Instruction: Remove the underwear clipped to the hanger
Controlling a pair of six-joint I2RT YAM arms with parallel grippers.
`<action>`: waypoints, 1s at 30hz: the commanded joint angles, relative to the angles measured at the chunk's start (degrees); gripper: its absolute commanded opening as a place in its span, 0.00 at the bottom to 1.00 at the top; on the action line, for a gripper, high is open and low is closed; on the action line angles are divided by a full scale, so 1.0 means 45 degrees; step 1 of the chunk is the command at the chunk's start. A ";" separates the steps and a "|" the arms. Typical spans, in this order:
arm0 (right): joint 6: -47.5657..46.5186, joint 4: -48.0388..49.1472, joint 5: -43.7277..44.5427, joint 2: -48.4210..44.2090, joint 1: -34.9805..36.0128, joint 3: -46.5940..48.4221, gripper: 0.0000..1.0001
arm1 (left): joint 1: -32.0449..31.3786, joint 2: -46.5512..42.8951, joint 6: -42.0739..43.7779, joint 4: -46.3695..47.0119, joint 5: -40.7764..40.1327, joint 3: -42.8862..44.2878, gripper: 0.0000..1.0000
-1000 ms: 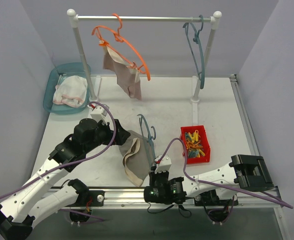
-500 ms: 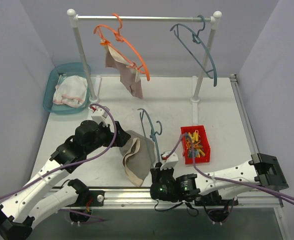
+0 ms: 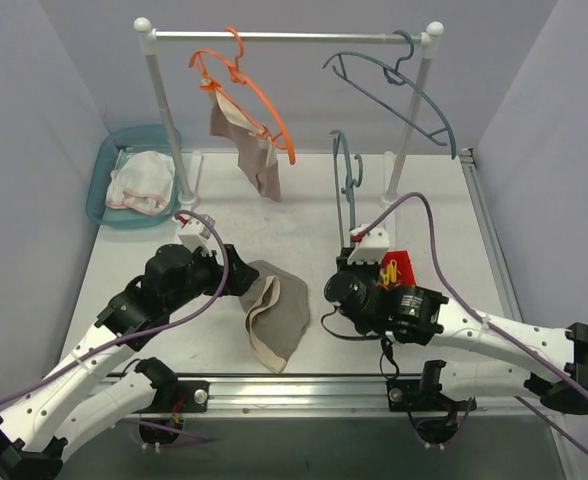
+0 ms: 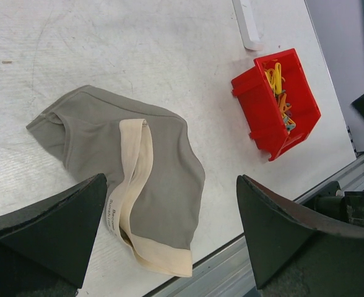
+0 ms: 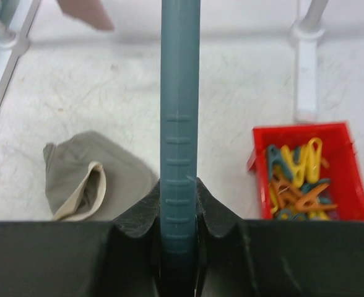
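**Two arms of identical build.** Left arm (image 3: 74, 362) and right arm (image 3: 479, 325): smooth white link shells alternating with black cylindrical joint housings. A purple cable (image 3: 226, 268) runs along the left arm and loops at its wrist. A second purple cable (image 3: 415, 195) arches above the right wrist. Each wrist bears a small white camera block (image 3: 194, 228). Left gripper (image 4: 171, 182): fingers (image 4: 52, 223) matte black, wedge-shaped, finely grained. Right gripper (image 5: 180, 185): fingers (image 5: 135, 216) black, with stepped, angular inner faces.
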 commanded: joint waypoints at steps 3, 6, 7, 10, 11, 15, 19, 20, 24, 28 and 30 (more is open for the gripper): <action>-0.6269 0.1408 -0.1454 -0.0374 -0.2589 0.2177 0.00 | -0.0018 -0.0265 0.0021 0.0627 -0.0033 -0.0243 0.94; -0.7739 0.1977 -0.3410 -0.0180 -0.4231 0.3170 0.00 | 0.0001 -0.0323 0.0021 0.0568 -0.0014 -0.0224 0.94; -0.8094 0.2075 -0.3825 0.0092 -0.4524 0.3407 0.00 | 0.0002 -0.0362 0.0021 0.0587 -0.0014 -0.0243 0.94; -0.9089 0.2329 -0.5113 0.0716 -0.5405 0.4401 0.00 | -0.0018 -0.0576 0.0002 0.0529 -0.0053 -0.0282 0.94; -0.9267 0.2426 -0.5273 0.0894 -0.5580 0.4638 0.00 | 0.0001 -0.0616 0.0002 0.0490 -0.0072 -0.0282 0.94; -0.9933 0.2680 -0.6463 0.1617 -0.6420 0.5771 0.00 | 0.0001 -0.0869 0.0041 0.0432 -0.0170 -0.0380 0.94; -0.9895 0.2701 -0.8356 0.2535 -0.7962 0.6925 0.00 | 0.0002 -0.0948 0.0060 0.0373 -0.0131 -0.0400 0.94; -0.9836 0.2720 -0.8921 0.2729 -0.8274 0.7351 0.00 | 0.0002 -0.0967 0.0060 0.0354 -0.0131 -0.0419 0.94; -0.9562 0.2681 -1.0739 0.3686 -0.9155 0.8329 0.00 | 0.0021 -0.1201 0.0080 0.0295 -0.0170 -0.0439 0.94; -0.9562 0.2662 -1.1777 0.4681 -0.9761 0.9131 0.00 | 0.0021 -0.1280 0.0099 0.0158 -0.0209 -0.0419 0.94; -0.9485 0.2661 -1.2070 0.4995 -1.0111 0.9502 0.00 | 0.0041 -0.1358 0.0099 0.0119 -0.0228 -0.0400 0.94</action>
